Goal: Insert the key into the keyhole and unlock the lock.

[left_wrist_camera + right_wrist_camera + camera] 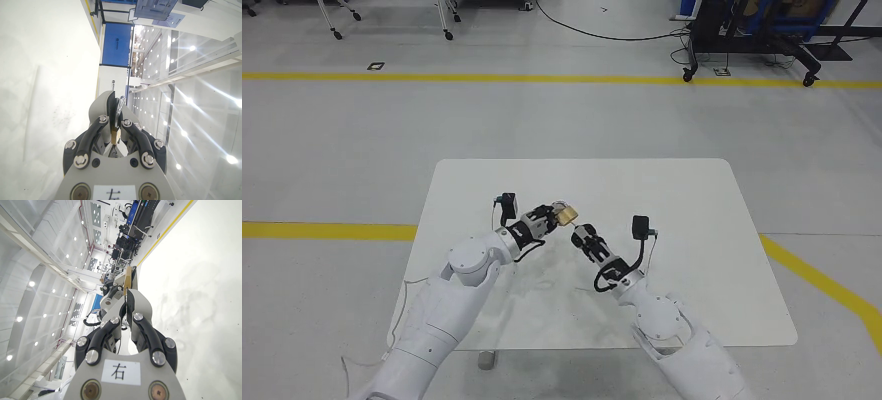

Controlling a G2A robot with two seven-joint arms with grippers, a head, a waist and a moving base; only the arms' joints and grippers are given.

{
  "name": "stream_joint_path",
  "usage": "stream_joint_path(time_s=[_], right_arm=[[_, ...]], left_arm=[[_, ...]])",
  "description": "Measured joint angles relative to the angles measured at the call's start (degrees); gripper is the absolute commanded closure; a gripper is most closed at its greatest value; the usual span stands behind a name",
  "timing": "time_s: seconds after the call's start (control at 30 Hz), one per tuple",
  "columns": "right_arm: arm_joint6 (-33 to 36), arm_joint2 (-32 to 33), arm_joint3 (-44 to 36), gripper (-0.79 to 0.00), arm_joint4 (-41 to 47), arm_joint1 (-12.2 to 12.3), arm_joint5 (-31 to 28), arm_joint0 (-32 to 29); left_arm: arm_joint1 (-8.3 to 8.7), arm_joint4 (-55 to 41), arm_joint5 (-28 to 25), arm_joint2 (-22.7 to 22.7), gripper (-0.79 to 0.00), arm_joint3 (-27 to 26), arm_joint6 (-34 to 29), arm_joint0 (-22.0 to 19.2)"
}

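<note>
My left gripper (547,218) is shut on a brass padlock (564,213), held above the middle of the white table (692,200). In the left wrist view the brass body (115,135) sits deep between the fingers, and the silver shackle (121,106) shows at the fingertips. My right gripper (585,238) is just right of the lock, shut on a silver key (125,300). In the right wrist view the key's tip meets the near end of the padlock (127,278). I cannot tell whether the tip is inside the keyhole.
Both arms hang over the table's middle. The table's bare far half (592,180) and right side (722,270) lie around them. Beyond the table, a yellow floor line (322,230) and a wheeled rack (752,40) are far off.
</note>
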Motion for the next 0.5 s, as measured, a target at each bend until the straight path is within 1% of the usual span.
stream_joint_path(time_s=[0.2,0.5], right_arm=[[-1.7,-0.1,0.5,0.0,-0.1,-0.4,0.7,0.4],[0.0,-0.9,1.2,0.0,0.3,-0.9,1.0,1.0]], left_arm=[[-0.08,0.0,-0.2,-0.1,0.0,-0.1,-0.1,0.2],[-0.26,0.7,0.0,0.1,0.0,-0.2,0.1,0.2]])
